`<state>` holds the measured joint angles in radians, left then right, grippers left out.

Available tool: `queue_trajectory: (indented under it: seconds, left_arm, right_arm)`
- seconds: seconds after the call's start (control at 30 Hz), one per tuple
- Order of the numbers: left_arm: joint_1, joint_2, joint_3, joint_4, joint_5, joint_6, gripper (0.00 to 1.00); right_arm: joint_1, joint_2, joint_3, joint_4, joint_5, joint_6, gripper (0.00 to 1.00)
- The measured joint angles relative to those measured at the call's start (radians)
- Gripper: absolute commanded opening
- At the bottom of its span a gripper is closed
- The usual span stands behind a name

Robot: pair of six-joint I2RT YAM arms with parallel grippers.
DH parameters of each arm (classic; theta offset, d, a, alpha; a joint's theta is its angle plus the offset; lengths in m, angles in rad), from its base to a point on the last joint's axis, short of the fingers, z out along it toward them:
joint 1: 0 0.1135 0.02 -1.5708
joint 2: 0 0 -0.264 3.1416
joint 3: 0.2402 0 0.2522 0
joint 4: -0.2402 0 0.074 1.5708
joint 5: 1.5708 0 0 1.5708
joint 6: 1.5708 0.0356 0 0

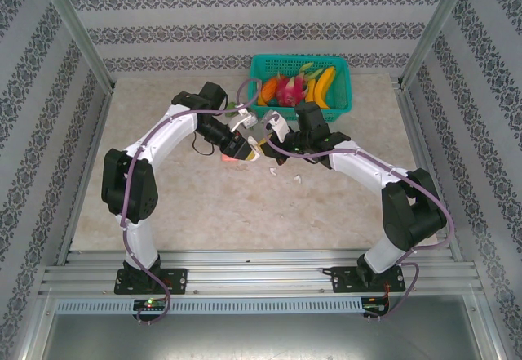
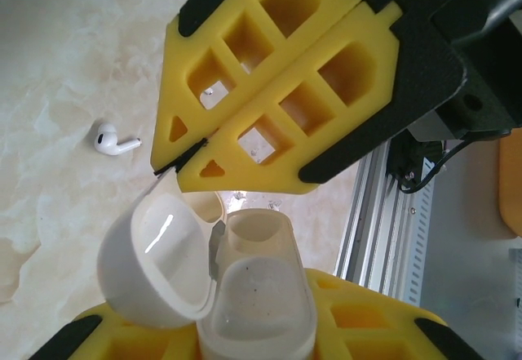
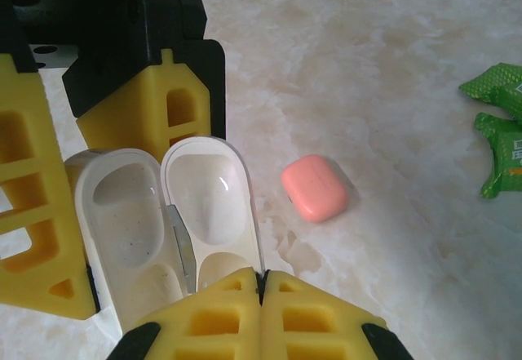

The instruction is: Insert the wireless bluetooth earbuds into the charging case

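My left gripper (image 2: 254, 331) is shut on a white charging case (image 2: 258, 295), its yellow fingers (image 3: 33, 213) on either side of the body. The lid (image 2: 155, 254) stands hinged open, and the case's wells look empty. My right gripper (image 3: 261, 277) is shut, its closed tips resting against the rim of the open lid (image 3: 210, 201). Both grippers meet at mid-table, left gripper (image 1: 243, 149) and right gripper (image 1: 264, 143). One white earbud (image 2: 110, 141) lies on the table beyond the case. Two small white earbuds (image 1: 275, 172) (image 1: 298, 180) lie just in front of the grippers.
A closed salmon-pink case (image 3: 316, 187) lies on the table to the left of the white case. Green packets (image 3: 502, 131) lie further back. A teal basket (image 1: 341, 97) of fruit stands at the back of the table. Metal rails (image 2: 371, 213) edge the near side.
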<state>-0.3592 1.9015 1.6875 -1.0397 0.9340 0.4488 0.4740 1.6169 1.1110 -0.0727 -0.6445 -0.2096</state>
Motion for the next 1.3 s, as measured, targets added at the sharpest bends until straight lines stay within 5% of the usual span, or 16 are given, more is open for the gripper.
queue_trajectory:
  seconds: [0.17,0.33,0.43,0.73,0.8,0.87,1.3]
  left_arm:
    - [0.000,0.000,0.000,0.000,0.001,0.000,0.15]
    - [0.000,0.000,0.000,0.008,0.004,0.000,0.07]
    - [0.000,-0.001,-0.011,0.029,0.005,-0.004,0.00]
    - [0.006,-0.024,-0.117,0.160,-0.005,-0.089,0.00]
    - [0.008,-0.048,-0.146,0.203,-0.023,-0.122,0.00]
    - [0.008,-0.086,-0.181,0.254,-0.046,-0.165,0.00]
    - [0.008,-0.379,-0.528,0.658,-0.234,-0.364,0.00]
  right_arm:
    - [0.000,-0.005,0.000,-0.006,0.007,0.000,0.00]
    - [-0.001,-0.024,0.000,-0.007,0.039,0.013,0.32]
    - [-0.010,-0.063,0.000,-0.006,0.058,0.039,0.39]
    - [-0.094,-0.220,-0.015,-0.029,0.105,0.148,0.58]
    - [-0.113,-0.233,-0.019,-0.041,0.114,0.191,0.68]
    - [-0.138,-0.234,-0.021,-0.058,0.121,0.242,0.98]
    - [-0.296,-0.196,-0.053,0.019,0.042,0.617,0.98]
